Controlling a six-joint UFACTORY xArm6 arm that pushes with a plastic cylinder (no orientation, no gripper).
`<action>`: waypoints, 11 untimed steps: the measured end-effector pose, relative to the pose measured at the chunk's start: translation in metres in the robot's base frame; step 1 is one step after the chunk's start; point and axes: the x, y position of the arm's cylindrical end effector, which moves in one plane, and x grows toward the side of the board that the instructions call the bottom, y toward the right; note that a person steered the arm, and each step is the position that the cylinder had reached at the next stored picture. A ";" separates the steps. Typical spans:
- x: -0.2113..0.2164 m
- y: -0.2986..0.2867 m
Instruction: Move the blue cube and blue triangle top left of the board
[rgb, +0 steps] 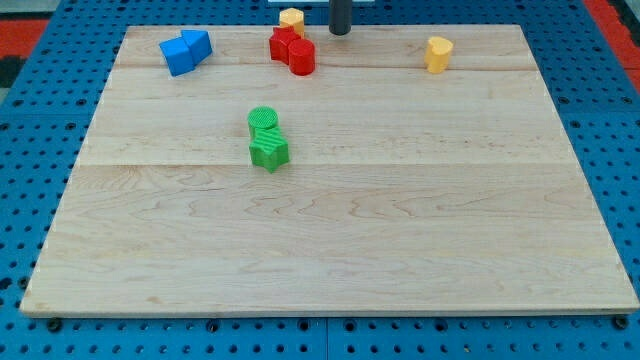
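The blue cube (177, 56) and the blue triangle (197, 43) sit touching each other near the top left corner of the wooden surface (400, 220), the triangle just toward the view's right and top of the cube. Both lie well to the view's left of the tool, at about its height in the view or slightly lower.

The tool is a plain dark rod with no jaws to part or close; it clamps nothing. Its tip (340, 33) rests at the top edge of the surface, near the middle, touching no block.

Just to the view's left of the tip stands a small yellow block (291, 19), its shape hard to make out, at the very top edge. Below that, to the left and slightly lower than the tip, two red blocks press together: a red block (282, 44) of unclear shape and a red cylinder (302, 57).

To the view's right of the tip, well apart, a second yellow block (438, 54) stands alone.

Farther down and to the left of the tip, two green blocks touch: a green cylinder (264, 121) above a green star-like block (268, 151).
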 end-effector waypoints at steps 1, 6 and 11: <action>0.000 -0.053; 0.039 -0.142; 0.067 -0.195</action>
